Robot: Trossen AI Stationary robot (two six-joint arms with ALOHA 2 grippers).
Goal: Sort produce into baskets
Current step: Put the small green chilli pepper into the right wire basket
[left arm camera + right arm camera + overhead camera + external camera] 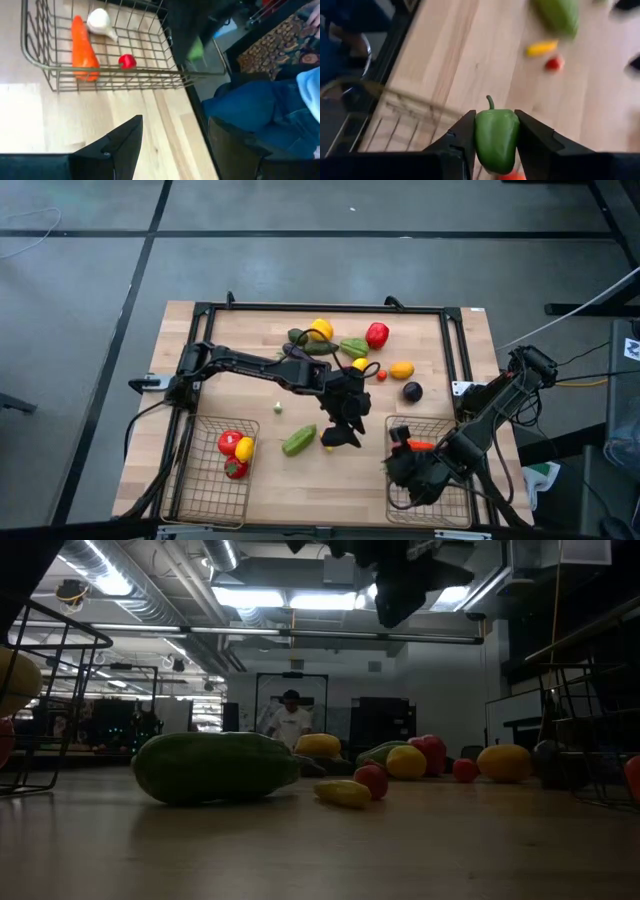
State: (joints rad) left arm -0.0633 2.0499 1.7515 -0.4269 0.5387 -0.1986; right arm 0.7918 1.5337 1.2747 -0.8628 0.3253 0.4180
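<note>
Green pepper (496, 137) clamped between the right gripper (496, 145) jaws, stem pointing away from the wrist, poised over the inner rim of the right basket (457, 502) — presumably so a release drops it in beside the carrot (82, 50), the white piece (101, 22) and the small red piece (127, 61) already lying there. Left gripper (172, 140) hanging above bare tabletop (300, 480) between the two baskets, jaws parted and gripping nothing. Just beside it on the wood, a green cucumber (299, 441) and a small yellow piece (343, 793). Left basket (185, 490) holding red and yellow produce. Unsorted pieces clustered at the far side: yellow lemon (321, 330), red pepper (377, 334), orange piece (401, 370), dark purple piece (412, 391).
</note>
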